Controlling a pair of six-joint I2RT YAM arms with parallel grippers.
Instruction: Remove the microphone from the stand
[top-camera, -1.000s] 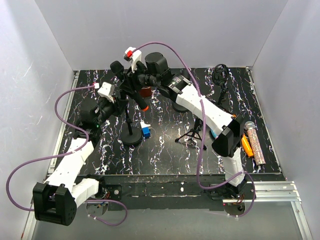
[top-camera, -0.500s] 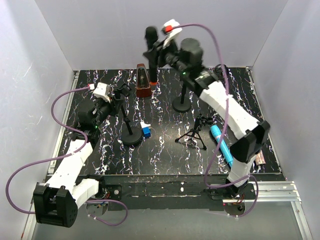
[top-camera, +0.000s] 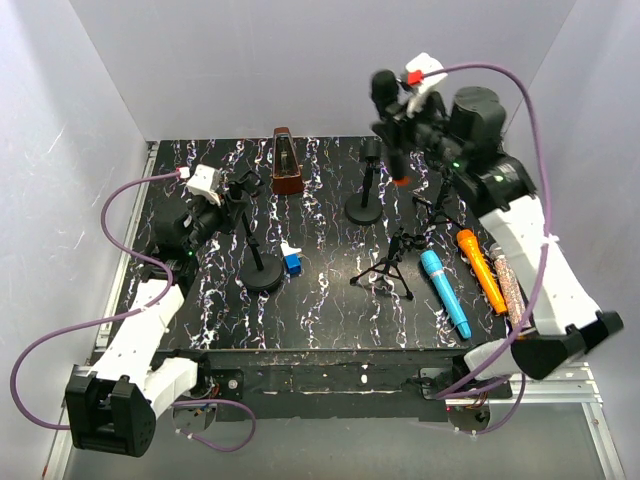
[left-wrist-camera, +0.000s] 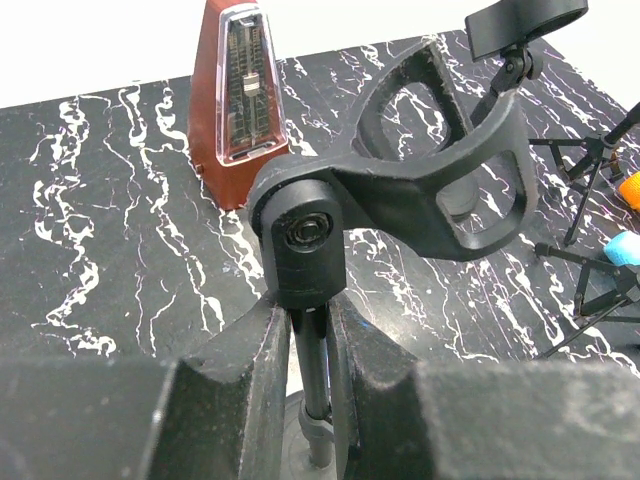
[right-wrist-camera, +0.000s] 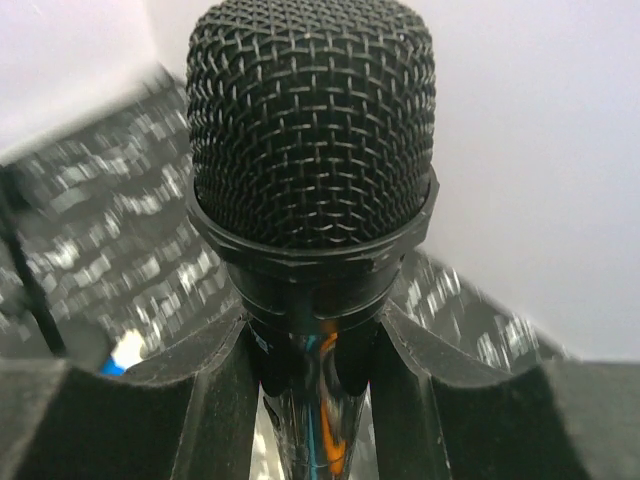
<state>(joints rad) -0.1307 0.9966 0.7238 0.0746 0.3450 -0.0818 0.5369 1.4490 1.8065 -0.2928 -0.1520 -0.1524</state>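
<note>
Where the microphone (right-wrist-camera: 310, 130) is: off the stand, held high over the rear right of the table (top-camera: 330, 300), its mesh head uppermost in the top view.
Right gripper (right-wrist-camera: 315, 370): pinching the microphone's body just below the head, one finger on each side.
Left gripper (left-wrist-camera: 305, 340): pressed onto the stand's pole (left-wrist-camera: 316, 400) just under the pivot knuckle, steadying it.
Stand: upright on its round base (top-camera: 263, 277) at the left of the table; its clip (left-wrist-camera: 440, 160) is empty.
Stage, as a judgement: the removal looks done, and what remains is to set the microphone down and let go of the pole.
Key relation: the microphone is well apart from the clip, to its right and higher. Its long axis is roughly upright and crosses the line between the right fingers, so laying it flat will likely need a wrist turn.
Nearer arm: the right one alone has it, and the left is busy at the pole.
Likely landing area: the right side, near the blue microphone (top-camera: 444, 292) and orange microphone (top-camera: 482, 270) lying there.
Risk: the tripod stand (top-camera: 385, 270) and the other round-based stand (top-camera: 363, 205) are below the descent path.
Bystander: a metronome (left-wrist-camera: 240, 100) behind the clip.
</note>
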